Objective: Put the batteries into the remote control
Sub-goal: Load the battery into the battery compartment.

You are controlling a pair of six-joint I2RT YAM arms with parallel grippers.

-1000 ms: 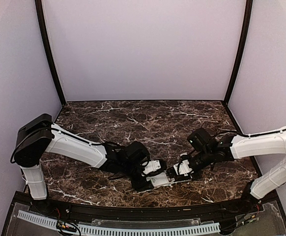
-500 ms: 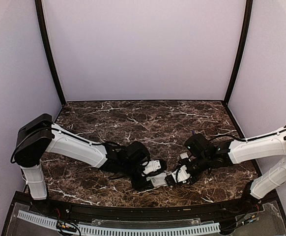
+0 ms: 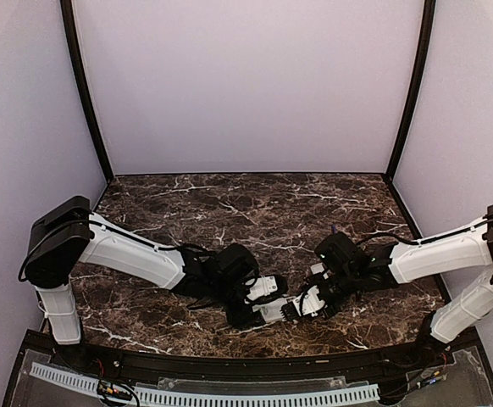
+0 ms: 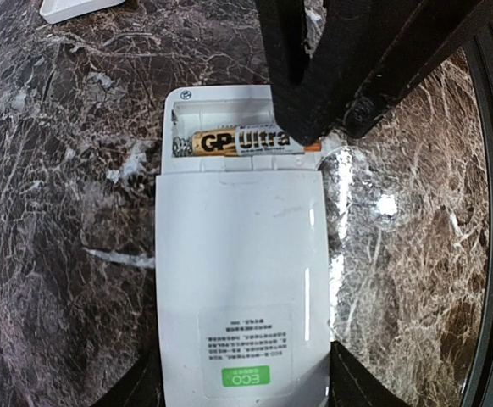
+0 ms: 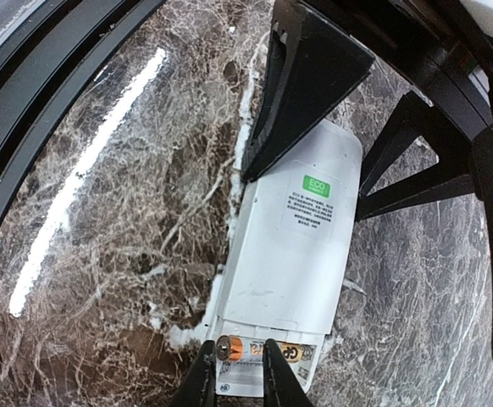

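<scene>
The white remote control [image 4: 238, 280] lies back-up on the marble, with its battery bay open at one end. My left gripper [image 4: 242, 383] is shut on the remote's far end, one finger on each long side. It also shows in the top view [image 3: 261, 310]. One gold-and-black battery [image 4: 238, 142] lies in the bay, and the slot beside it is empty. My right gripper [image 5: 236, 375] is partly open at the orange end of that battery [image 5: 245, 348]. It sits over the bay in the top view [image 3: 303, 303]. No other battery is in view.
A flat white piece [image 4: 73, 7] lies on the marble beyond the remote's open end. The table's black front rim [image 5: 52, 93] runs close to the remote. The right arm's black fingers [image 4: 314, 76] hang over the bay.
My right gripper has moved left and lower, onto the remote's open end. The left gripper and the remote have stayed in place.
</scene>
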